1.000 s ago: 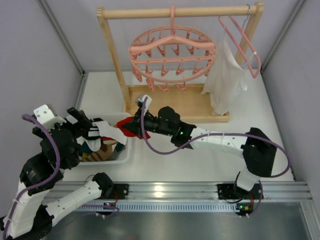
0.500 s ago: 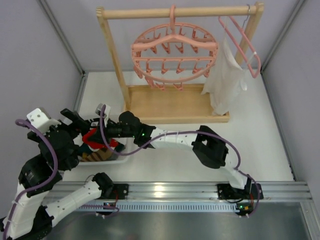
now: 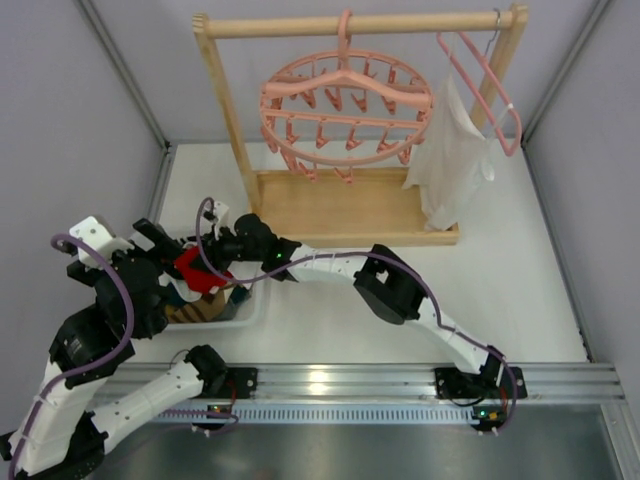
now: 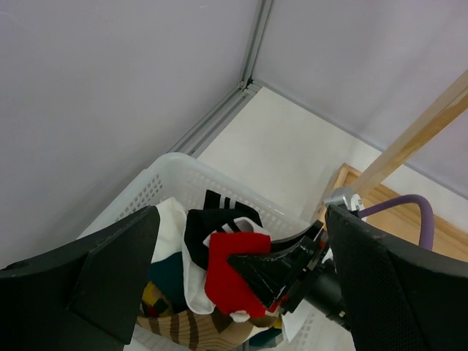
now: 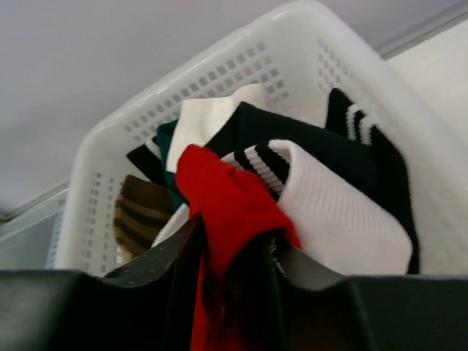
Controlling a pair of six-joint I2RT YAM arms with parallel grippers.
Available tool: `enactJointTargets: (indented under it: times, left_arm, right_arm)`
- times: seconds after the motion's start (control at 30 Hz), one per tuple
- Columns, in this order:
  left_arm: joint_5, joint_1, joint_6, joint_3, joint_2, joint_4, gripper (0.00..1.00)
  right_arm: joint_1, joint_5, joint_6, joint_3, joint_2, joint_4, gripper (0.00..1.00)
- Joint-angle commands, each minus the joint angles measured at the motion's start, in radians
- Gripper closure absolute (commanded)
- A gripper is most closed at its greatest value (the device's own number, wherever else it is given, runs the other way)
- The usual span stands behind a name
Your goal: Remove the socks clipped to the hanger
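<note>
**Top view.** The right gripper reaches across to the basket at the table's left and pinches the red sock above it. The hanger hangs from the rack. No sock shows on its clips, so this is probably the last one to drop. A white cloth hangs at the rack's right end.

**Handling.** The red sock looks light, limp and soft. It folds over the fingers and should fall freely once the jaws part. It cannot break, and a pinch on any bunched fold is enough to hold it. The one risk is fabric snagging on a fingertip at release.

**Right wrist view.** Only here does the grip show closely. The red sock is bunched between the nearly closed jaws and lies against the heap of socks in the basket. The heap includes black, white-and-striped and brown ones.

**Left wrist view.** Only here does the left gripper show plainly. Its jaws are spread wide and empty, hovering over the basket. The red sock hangs from the right gripper over the middle of the basket. The hanger is out of both wrist views.
</note>
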Motion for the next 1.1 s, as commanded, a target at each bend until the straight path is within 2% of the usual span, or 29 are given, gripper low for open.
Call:
enactJointTargets:
  times: [0.0,0.07,0.2,0.43,0.5,0.57,0.7,0.77,0.9,1.0,1.07]
  left_arm:
    - [0.003,0.002,-0.014,-0.017,0.008,-0.009,0.02]
    - [0.005,0.002,-0.015,-0.019,0.006,-0.009,0.02]
    - [0.010,0.002,-0.018,-0.027,0.005,-0.009,0.02]
    - [0.014,0.002,-0.032,-0.041,0.002,-0.007,0.02]
    - [0.020,0.002,-0.037,-0.041,0.000,-0.004,0.02]
    - [0.025,0.002,-0.041,-0.042,-0.003,-0.004,0.02]
    - [0.051,0.002,-0.051,-0.045,-0.005,0.000,0.02]
    - [0.078,0.002,-0.041,-0.051,0.003,0.026,0.02]
    - [0.236,0.003,0.113,-0.097,0.028,0.167,0.02]
    - [0.385,0.022,0.172,-0.108,0.084,0.232,0.02]
    - [0.542,0.065,0.228,-0.134,0.107,0.273,0.02]
  right_arm:
    - [-0.010,0.011,-0.018,0.070,-0.002,-0.027,0.66]
    - [-0.009,0.002,-0.015,0.066,-0.008,-0.030,0.54]
    - [-0.004,-0.010,-0.023,0.021,-0.073,-0.019,0.44]
    - [0.010,0.011,-0.076,-0.210,-0.274,0.018,0.35]
    - [0.011,0.017,-0.083,-0.262,-0.342,0.039,0.26]
    - [0.013,0.019,-0.092,-0.333,-0.386,0.050,0.22]
    - [0.011,0.059,-0.116,-0.445,-0.511,0.048,0.19]
    - [0.008,0.123,-0.116,-0.551,-0.568,0.060,0.18]
    - [-0.012,0.284,-0.130,-0.739,-0.764,0.032,0.12]
    - [-0.015,0.526,-0.165,-0.857,-0.890,-0.077,0.09]
    - [-0.023,0.582,-0.178,-0.905,-0.953,-0.129,0.08]
